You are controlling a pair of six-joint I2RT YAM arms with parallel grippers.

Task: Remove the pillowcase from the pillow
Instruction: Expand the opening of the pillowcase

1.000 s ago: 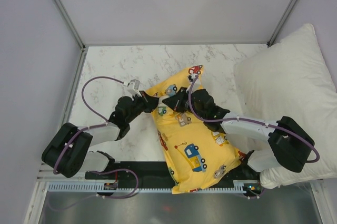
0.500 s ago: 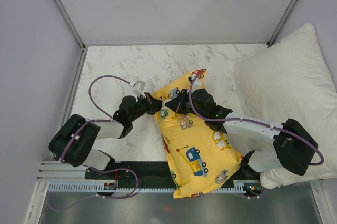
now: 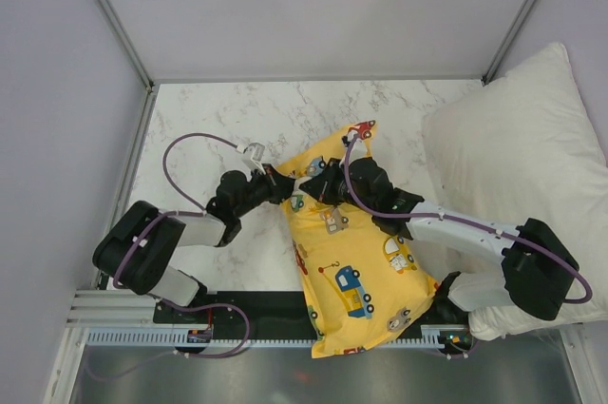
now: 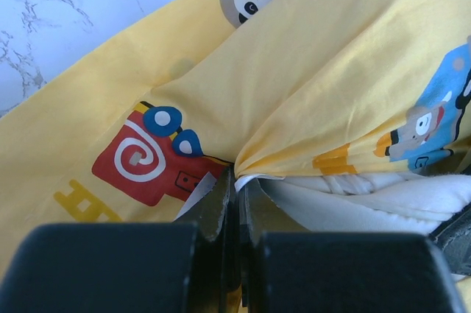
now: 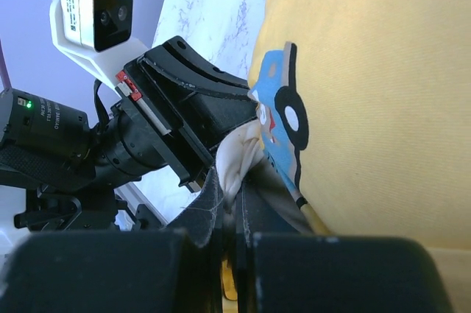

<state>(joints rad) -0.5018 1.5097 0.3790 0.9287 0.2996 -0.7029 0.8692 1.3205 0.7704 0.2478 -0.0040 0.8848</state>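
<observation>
Angled inward, nearly meeting; left gripper (image 4: 235, 182) clamps the pillowcase (image 4: 331, 70); right gripper (image 5: 229, 197) clamps the pillow (image 5: 240, 154)

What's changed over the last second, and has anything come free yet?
Little has changed. The left gripper has edged right toward the right gripper, its elbow swinging inward. It has carried the far end of the pillowcase slightly right. The right elbow has drifted outward. The grips are unchanged: left shut on the pillowcase hem, right apparently on the pillow at the opening. The pillow remains inside.
</observation>
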